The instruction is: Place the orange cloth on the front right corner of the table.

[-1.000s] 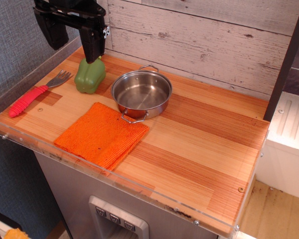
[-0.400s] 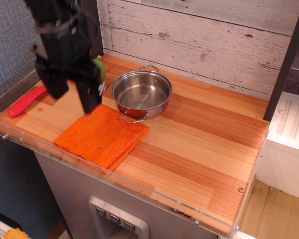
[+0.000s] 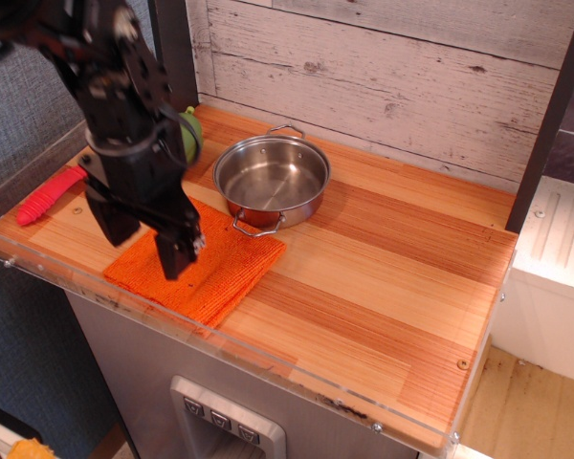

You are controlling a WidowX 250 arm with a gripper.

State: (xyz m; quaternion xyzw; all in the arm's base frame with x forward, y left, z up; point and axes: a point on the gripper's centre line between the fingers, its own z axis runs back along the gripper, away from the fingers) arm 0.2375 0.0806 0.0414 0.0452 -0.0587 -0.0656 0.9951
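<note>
The orange cloth [image 3: 228, 268] lies flat at the front left of the wooden table [image 3: 383, 287], just in front of the steel pot. My black gripper [image 3: 145, 241] hangs over the cloth's left half with its two fingers spread apart and nothing between them. One finger [image 3: 176, 251] is over the cloth, the other [image 3: 113, 222] is near the cloth's left corner. I cannot tell whether the tips touch the fabric. The arm hides part of the cloth.
A steel pot [image 3: 271, 180] stands behind the cloth, its handle touching the cloth's edge. A green pepper [image 3: 190, 132] shows partly behind the arm. A red-handled fork [image 3: 50, 193] lies at the left edge. A clear acrylic rim [image 3: 268, 368] runs along the front.
The gripper has come forward and down from the back left corner above the pepper to over the cloth. The cloth, pot and fork have not moved.
</note>
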